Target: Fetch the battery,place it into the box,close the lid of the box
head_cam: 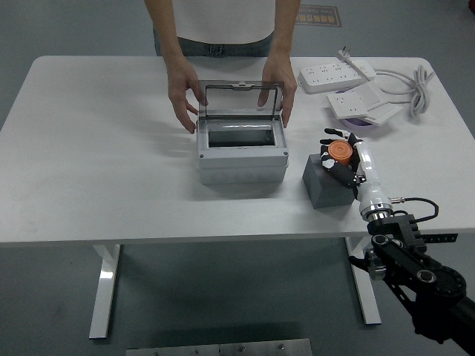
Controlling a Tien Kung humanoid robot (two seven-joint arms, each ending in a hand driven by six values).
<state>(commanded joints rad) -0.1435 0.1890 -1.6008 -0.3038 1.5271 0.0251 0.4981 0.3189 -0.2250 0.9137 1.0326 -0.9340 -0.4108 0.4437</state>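
A grey box (pixel 241 154) stands mid-table with its clear lid (pixel 243 100) raised upright at the back. An orange battery (pixel 341 152) sits on top of a dark grey block (pixel 325 183) to the right of the box. My right hand (pixel 339 158) is at the block's top with its black fingers curled around the battery. A person at the far side holds both hands (pixel 183 98) at the sides of the raised lid. My left arm does not show.
White power strips (pixel 335 74) and a coiled white cable (pixel 417 89) lie at the back right, with another strip (pixel 361 102) over a purple object just behind my right hand.
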